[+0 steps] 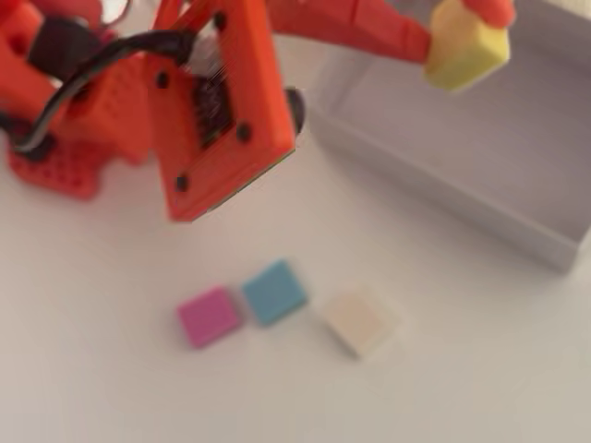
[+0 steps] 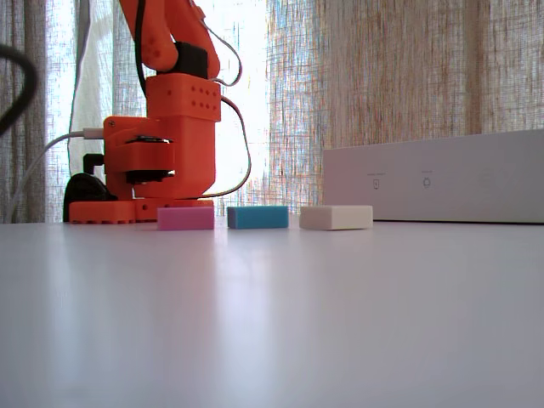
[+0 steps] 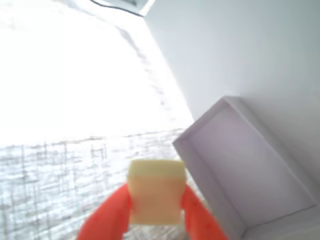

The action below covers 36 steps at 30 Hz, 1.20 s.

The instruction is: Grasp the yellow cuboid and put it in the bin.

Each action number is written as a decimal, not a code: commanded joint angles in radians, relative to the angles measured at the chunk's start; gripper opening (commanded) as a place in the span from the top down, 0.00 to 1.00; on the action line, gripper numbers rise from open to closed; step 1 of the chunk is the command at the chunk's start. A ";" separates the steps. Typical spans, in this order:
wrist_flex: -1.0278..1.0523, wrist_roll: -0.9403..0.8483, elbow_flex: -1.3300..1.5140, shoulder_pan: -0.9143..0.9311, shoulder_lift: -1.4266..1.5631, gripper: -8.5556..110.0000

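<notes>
Yellow cuboid (image 3: 155,197) clamped between the closed fingers of the tool (image 3: 155,212), held aloft at the bin's (image 1: 443,189) near wall; carry step under way, next likely: release into the bin.

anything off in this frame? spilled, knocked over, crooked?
Nothing stands out. The gripper holds the yellow cuboid squarely above the bin, which looks intact and empty. The pink block, blue block and cream-white block lie flat in a row on the table, apart from each other.
</notes>
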 commanded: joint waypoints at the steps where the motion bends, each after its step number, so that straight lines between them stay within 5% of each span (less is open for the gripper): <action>1: -0.029 -0.063 0.066 -0.087 0.021 1.00; 18: -0.502 -0.167 0.741 -0.117 0.097 0.99; 36: -0.673 -0.166 1.035 -0.100 0.225 0.61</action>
